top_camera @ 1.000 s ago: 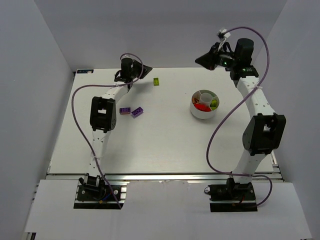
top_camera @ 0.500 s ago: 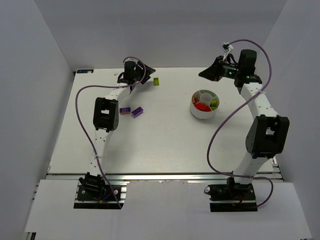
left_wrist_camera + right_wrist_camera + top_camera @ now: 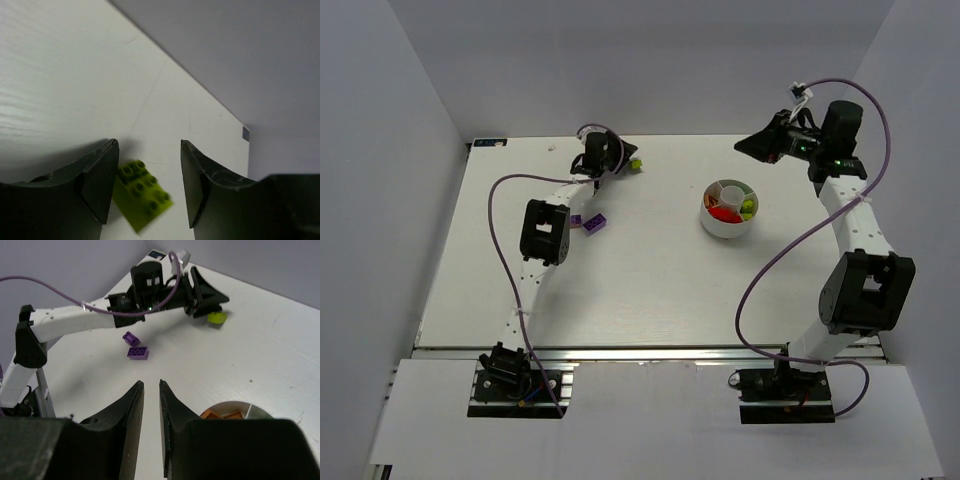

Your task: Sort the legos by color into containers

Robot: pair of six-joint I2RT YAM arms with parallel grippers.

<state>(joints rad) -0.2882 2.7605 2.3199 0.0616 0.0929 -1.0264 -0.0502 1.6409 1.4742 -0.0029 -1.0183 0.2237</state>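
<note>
A yellow-green lego [image 3: 142, 195] lies on the table between the fingers of my left gripper [image 3: 148, 142], close against the left finger [image 3: 100, 175], with a gap to the right one. The jaws stand open around it. From above, that gripper [image 3: 623, 162] is at the table's far side with the lego [image 3: 634, 165] at its tip. Two purple legos [image 3: 595, 223] [image 3: 576, 220] lie beside the left arm. The white divided bowl [image 3: 706, 224] holds red [image 3: 725, 213] and yellow-green [image 3: 749, 207] legos. My right gripper [image 3: 738, 146] hovers behind the bowl, its fingers a narrow slit apart and holding nothing.
The right wrist view looks across the table. It shows the left gripper [image 3: 212, 309] over the yellow-green lego [image 3: 217, 317], both purple legos [image 3: 137, 353] [image 3: 131, 338], and the bowl's rim [image 3: 250, 407] with orange legos [image 3: 220, 415]. Grey walls enclose the table.
My left gripper has opened and moved right, until its fingers stand around the yellow-green lego. The right arm has swung to the right, and its gripper has moved with it.
</note>
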